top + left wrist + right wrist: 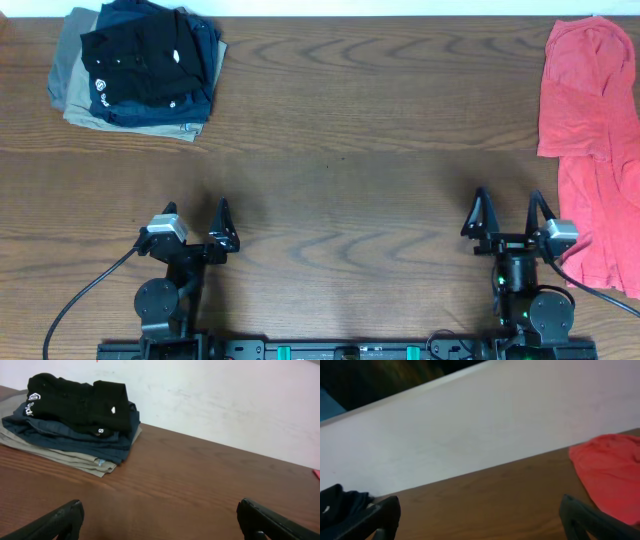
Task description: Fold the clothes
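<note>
A stack of folded clothes [135, 65] lies at the back left of the wooden table [350, 150]: a black garment on top, dark blue under it, khaki at the bottom. It also shows in the left wrist view [75, 415]. A loose red shirt [592, 150] lies unfolded along the right edge and also shows in the right wrist view [607, 472]. My left gripper [196, 215] is open and empty near the front left. My right gripper [510, 212] is open and empty near the front right, just left of the red shirt.
A white wall [225, 400] runs behind the table's far edge. Black cables [85, 295] trail from the cameras on both grippers.
</note>
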Robot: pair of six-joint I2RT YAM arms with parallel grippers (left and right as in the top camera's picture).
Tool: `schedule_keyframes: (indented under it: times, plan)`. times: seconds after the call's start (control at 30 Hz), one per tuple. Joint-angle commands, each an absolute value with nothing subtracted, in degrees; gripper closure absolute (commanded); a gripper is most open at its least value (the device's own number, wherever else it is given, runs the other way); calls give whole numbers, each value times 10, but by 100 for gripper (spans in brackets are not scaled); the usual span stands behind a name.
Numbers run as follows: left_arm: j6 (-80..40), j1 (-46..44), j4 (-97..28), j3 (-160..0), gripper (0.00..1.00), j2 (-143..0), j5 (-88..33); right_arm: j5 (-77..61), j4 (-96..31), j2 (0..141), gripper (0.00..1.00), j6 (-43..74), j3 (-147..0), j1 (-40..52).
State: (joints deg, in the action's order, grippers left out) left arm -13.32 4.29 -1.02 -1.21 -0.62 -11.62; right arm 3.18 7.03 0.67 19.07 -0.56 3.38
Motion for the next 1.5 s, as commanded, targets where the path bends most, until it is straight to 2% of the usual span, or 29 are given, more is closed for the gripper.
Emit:
schedule_keyframes:
  times: [0.0,0.27,1.47]
  plan:
    - [-132,45,-29,-2,2,-2,-124,49,48,3,1,197,-3,38]
    - [-132,45,-29,-2,2,-2,-124,49,-39,3,1,197,-3,38]
    - [-132,45,-29,-2,2,-2,-124,36,-39,3,1,197,-3,37]
